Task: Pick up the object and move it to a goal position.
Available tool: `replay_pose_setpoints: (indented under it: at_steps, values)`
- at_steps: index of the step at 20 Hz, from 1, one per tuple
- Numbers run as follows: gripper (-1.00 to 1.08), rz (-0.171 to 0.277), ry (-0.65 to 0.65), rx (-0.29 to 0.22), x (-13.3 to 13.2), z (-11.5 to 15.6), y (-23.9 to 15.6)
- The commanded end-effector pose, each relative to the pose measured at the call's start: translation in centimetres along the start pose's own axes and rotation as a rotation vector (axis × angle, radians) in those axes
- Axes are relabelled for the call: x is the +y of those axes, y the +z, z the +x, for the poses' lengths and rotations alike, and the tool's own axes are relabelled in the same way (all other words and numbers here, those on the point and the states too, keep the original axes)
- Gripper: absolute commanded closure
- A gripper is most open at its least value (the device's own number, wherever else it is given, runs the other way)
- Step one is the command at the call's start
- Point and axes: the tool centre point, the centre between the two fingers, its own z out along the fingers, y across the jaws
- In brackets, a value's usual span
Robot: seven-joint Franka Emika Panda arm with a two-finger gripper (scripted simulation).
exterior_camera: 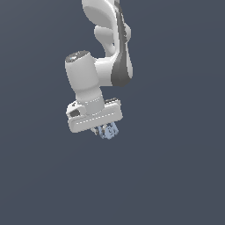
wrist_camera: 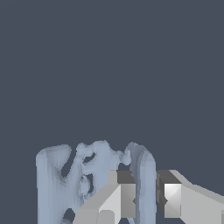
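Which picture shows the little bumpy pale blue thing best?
The wrist view. There the small pale blue-grey bumpy object fills the lower part, so its holes and lumps show, and one strand sits between the white gripper fingers. In the exterior view it is only a tiny blue bit under the gripper.

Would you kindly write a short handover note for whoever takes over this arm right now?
Gripper: shut on the object, one finger on each side of a slender pale blue-grey strand.
The object: held under the gripper, hanging out below the fingers; nothing is seen touching it from beneath.
Done: pickup looks complete.
Left: carry it to the goal; no goal marker shows in either view, so confirm the target before moving.
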Motion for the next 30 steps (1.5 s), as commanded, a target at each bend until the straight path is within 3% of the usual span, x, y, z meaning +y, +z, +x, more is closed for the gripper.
replay_pose_setpoints:
  at_steps: [1, 7, 13, 30]
  values:
    - [1.08, -0.049, 0.016, 0.07, -0.3, 2.3, -2.6]
    - [1.08, -0.149, 0.045, 0.206, -1.2, 6.4, -8.1]
    - [1.08, -0.227, 0.068, 0.308, -2.2, 8.9, -12.5]
    - [1.08, -0.36, 0.105, 0.472, -4.5, 12.1, -20.0]
